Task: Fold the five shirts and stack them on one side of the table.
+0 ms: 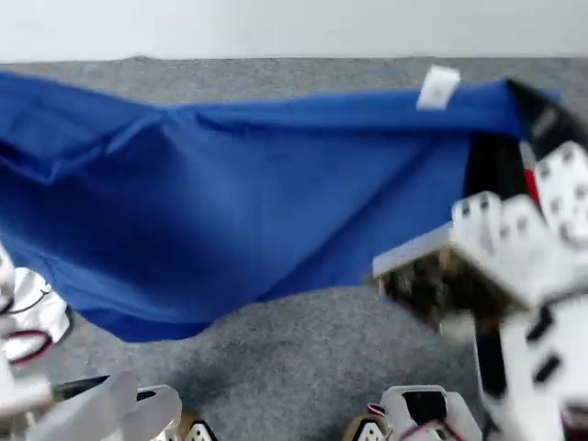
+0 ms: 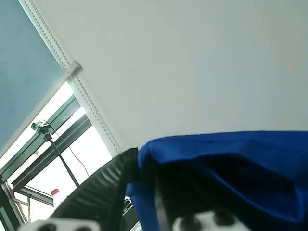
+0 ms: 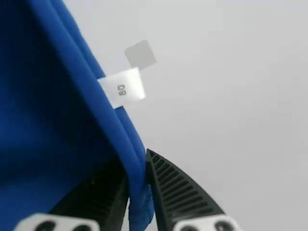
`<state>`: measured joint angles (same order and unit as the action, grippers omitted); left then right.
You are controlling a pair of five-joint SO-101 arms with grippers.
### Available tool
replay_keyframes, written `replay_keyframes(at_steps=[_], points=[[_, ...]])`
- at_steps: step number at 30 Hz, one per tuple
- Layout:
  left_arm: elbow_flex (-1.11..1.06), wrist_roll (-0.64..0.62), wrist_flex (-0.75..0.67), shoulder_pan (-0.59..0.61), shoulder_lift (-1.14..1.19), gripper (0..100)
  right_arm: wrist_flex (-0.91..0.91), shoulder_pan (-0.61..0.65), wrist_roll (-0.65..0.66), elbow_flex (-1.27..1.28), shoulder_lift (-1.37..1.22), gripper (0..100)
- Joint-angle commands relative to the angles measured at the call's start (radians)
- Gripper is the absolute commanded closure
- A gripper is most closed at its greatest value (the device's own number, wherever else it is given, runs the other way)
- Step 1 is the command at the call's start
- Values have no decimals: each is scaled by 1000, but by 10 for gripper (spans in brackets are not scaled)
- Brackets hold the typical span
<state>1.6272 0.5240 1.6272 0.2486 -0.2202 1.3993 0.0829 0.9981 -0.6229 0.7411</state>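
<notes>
A grey table (image 1: 322, 367) runs back to a plain white wall (image 1: 276, 28), and across most of it a blue shirt (image 1: 257, 202) is stretched out wide, its upper edge pulled nearly straight from the left edge of the high view to the far right. The cloth sags below that edge into a loose, curved hem over the grey surface; whether the hem touches the table cannot be told. A small white tag (image 1: 437, 88) stands up from the upper edge near its right end. The right hand (image 3: 137, 168) is clenched on that same edge just beside the tag, with the blue seam pinched between its two black ribbed fingers (image 3: 175, 187). In the high view the white right arm (image 1: 524, 248) rises in front of the shirt's right part and covers some of it. The left hand (image 2: 144, 168) is also clenched on the shirt, a fold of blue cloth pressed between its ribbed fingers (image 2: 101, 187) and bunching out to one side. Behind it, the left wrist view shows white wall, a blue blind (image 2: 24, 72) and a bright window (image 2: 62, 144).
</notes>
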Motion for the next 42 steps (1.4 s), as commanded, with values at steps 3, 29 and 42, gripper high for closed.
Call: replay_keyframes(at_steps=[3,29,42], points=[[36,74,94,5,9,994,153,-12,61,-25,71,988],[-1012,38,-446,-52,555,995,-1017,-8,126,1349,-87,988],[-1012,-3,-862,-46,577,995,-1356,-7,129,1048,-538,988]])
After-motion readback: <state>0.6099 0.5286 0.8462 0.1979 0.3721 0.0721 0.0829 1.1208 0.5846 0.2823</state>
